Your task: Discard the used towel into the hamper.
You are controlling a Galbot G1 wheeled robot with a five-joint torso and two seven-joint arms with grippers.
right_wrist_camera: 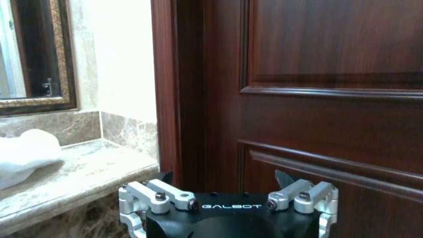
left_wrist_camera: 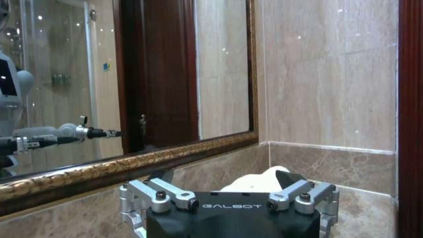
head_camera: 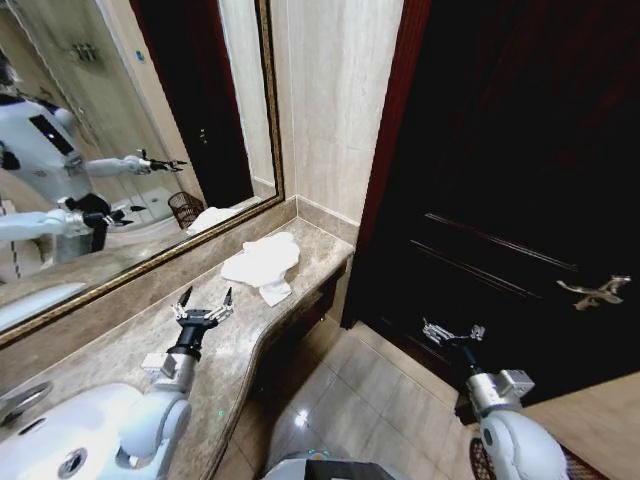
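The used towel (head_camera: 262,265) is a crumpled white heap on the marble counter (head_camera: 120,345), near its far end by the wall corner. My left gripper (head_camera: 205,298) hovers over the counter just short of the towel, open, its fingers pointing at it. In the left wrist view the towel (left_wrist_camera: 254,181) peeks up between the spread fingers. My right gripper (head_camera: 452,332) hangs open over the floor in front of the dark door, off to the side of the towel (right_wrist_camera: 23,153). A reddish-brown weave at the lower right edge looks like the hamper (head_camera: 578,464), mostly hidden behind my right arm.
A gold-framed mirror (head_camera: 120,150) runs along the back of the counter and reflects my arms and a basket. A sink (head_camera: 20,400) lies at the counter's near left. The dark wooden door (head_camera: 520,180) with a metal handle (head_camera: 598,291) stands to the right; tiled floor (head_camera: 350,400) lies below.
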